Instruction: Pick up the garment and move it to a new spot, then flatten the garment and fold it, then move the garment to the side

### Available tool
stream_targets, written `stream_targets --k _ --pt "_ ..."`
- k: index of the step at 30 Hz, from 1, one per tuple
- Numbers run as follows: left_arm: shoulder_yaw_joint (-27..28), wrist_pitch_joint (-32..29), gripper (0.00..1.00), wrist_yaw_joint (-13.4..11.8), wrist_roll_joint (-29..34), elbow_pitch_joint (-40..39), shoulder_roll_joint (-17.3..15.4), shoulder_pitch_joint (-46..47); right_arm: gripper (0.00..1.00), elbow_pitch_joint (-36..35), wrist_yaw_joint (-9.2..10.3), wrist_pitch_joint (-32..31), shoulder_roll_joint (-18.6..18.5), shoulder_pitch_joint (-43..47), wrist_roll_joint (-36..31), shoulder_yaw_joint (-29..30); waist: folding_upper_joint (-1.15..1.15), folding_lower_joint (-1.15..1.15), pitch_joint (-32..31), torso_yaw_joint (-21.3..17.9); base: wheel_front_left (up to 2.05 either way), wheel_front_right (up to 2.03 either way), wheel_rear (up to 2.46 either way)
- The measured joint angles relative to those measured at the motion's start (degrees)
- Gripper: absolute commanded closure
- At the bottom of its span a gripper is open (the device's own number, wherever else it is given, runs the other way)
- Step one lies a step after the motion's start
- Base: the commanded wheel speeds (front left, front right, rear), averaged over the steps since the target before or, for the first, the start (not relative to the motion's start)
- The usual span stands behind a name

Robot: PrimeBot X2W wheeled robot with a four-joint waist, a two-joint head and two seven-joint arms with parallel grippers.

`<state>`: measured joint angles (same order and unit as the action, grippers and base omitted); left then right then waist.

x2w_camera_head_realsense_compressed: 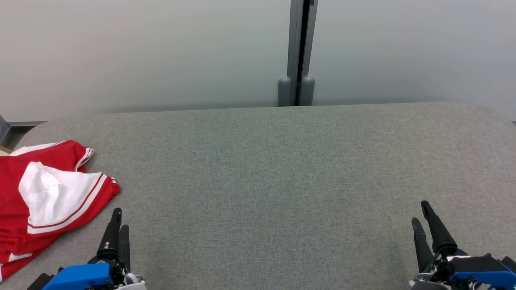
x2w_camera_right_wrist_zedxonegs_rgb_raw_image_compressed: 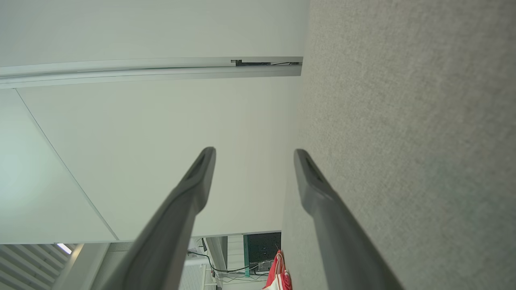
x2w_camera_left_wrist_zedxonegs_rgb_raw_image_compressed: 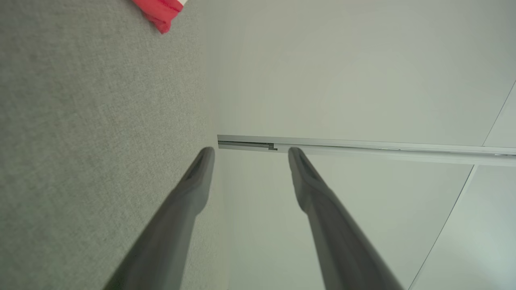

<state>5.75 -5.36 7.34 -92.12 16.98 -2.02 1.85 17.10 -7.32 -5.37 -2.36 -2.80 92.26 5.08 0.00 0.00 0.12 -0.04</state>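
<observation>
Garment (x2w_camera_head_realsense_compressed: 48,197), red with white-striped trim, lies crumpled; left claw (x2w_camera_head_realsense_compressed: 120,218) and right claw (x2w_camera_head_realsense_compressed: 419,212) gape empty.

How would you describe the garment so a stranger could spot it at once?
Find the wide grey table below the pale wall. At its left edge, just left of the left gripper, lies the garment in a crumpled heap. It is bright red with white panels and stripes, unlike the plain grey around it.

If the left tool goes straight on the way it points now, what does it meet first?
Nothing near, it seems: the left tool points over the grey table toward the pale wall, likely the first thing met. The red garment lies to its left, off that line.
</observation>
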Motion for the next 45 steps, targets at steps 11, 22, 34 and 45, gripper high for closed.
stream_targets --k 11,22,34,45 --pt "-2.7 3.0 0.00 -2.9 8.8 -2.0 -0.9 -0.6 0.00 0.0 0.00 3.0 0.0 0.0 -9.2 -0.9 0.00 0.00 -0.2 0.1 0.00 0.00 0.00" --pt "-6.5 5.5 0.00 -5.7 20.0 -2.6 -3.0 -1.5 0.00 -0.6 0.00 5.3 0.0 0.0 -24.2 -1.6 0.00 0.00 -0.4 0.4 0.00 0.00 0.00" --pt "-10.9 7.7 0.00 -8.7 31.2 -3.3 -5.8 -1.5 0.00 -1.9 0.00 6.1 -0.1 0.1 -37.4 -1.7 0.00 0.00 -0.5 0.6 0.00 0.00 0.00" --pt "-14.1 9.9 0.00 -9.9 38.5 -4.1 -7.7 -1.5 0.00 -2.4 0.00 7.3 -0.1 0.5 -46.5 -1.5 0.00 0.00 -0.3 0.7 0.00 0.00 0.00"
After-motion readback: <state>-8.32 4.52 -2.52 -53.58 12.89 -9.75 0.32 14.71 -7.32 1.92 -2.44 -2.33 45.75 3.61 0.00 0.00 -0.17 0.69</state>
